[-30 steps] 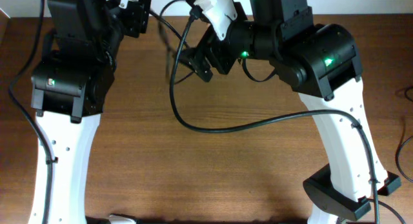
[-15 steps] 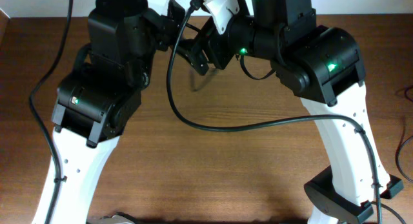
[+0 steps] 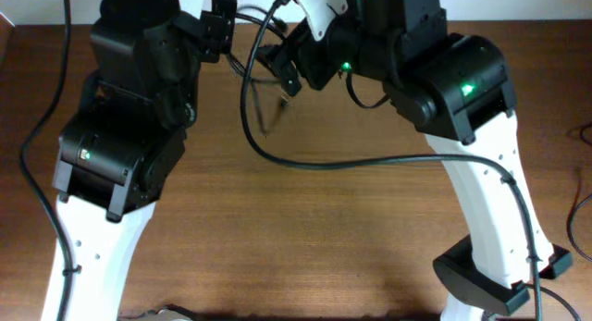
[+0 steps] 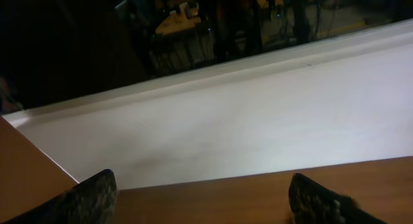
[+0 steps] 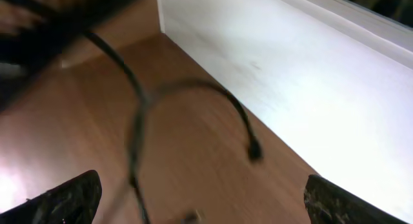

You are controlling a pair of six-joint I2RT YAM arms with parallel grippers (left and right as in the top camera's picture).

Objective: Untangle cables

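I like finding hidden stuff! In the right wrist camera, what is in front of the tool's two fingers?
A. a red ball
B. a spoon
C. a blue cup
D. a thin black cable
D: a thin black cable curls against the brown table, ahead of the right tool, whose fingers are spread.

Overhead looks evenly lit and sharp to me. Left wrist is dim, black in the upper left, soft focus. Right wrist: cables [image 5: 193,85] motion-blurred, table [image 5: 64,121] glare lower left.
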